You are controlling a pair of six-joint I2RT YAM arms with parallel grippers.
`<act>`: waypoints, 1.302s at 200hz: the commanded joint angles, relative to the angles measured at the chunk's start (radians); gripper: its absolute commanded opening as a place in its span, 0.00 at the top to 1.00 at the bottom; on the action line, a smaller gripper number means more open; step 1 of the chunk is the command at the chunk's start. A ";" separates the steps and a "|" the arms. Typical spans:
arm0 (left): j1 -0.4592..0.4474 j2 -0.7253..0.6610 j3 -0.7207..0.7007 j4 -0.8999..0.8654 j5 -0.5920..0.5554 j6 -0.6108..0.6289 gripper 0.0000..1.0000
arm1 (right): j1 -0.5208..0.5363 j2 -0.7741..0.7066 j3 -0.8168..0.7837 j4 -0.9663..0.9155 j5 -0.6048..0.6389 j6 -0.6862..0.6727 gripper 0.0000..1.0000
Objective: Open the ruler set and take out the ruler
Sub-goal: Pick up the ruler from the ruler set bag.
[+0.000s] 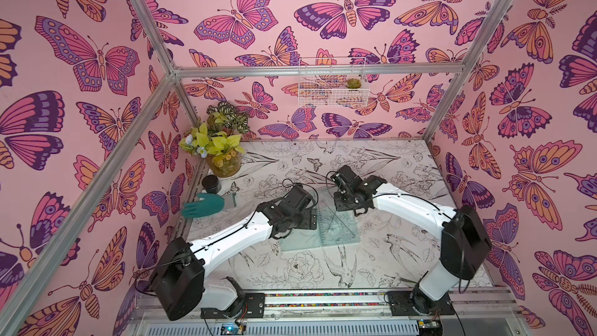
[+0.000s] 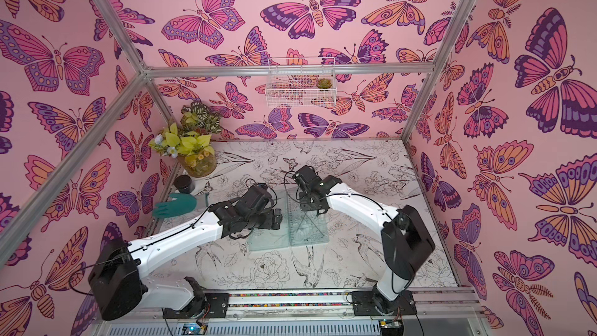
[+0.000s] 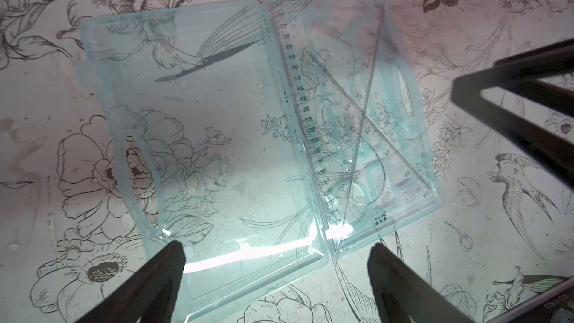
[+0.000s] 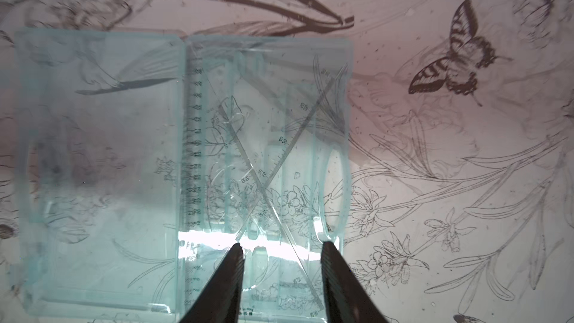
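Now our wide left gripper (image 3: 276, 256) and narrower, empty right gripper (image 4: 282, 245) hover over the open translucent aqua plastic ruler set (image 3: 202, 138) for its clear straight ruler (image 3: 307, 125).

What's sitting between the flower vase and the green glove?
A small black jar stands there, close to the glove; it shows in both top views.

Bright diffuse light, glare on ruler set (image 3: 202, 138), blurred edges
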 commanded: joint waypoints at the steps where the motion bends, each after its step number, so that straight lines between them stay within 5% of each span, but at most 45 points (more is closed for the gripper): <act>1: -0.005 -0.005 -0.002 0.042 0.001 -0.023 0.05 | -0.007 0.068 0.050 -0.048 0.004 0.026 0.56; 260: 0.005 -0.081 -0.080 0.076 -0.038 0.005 0.05 | -0.042 0.353 0.201 0.027 0.006 0.262 0.62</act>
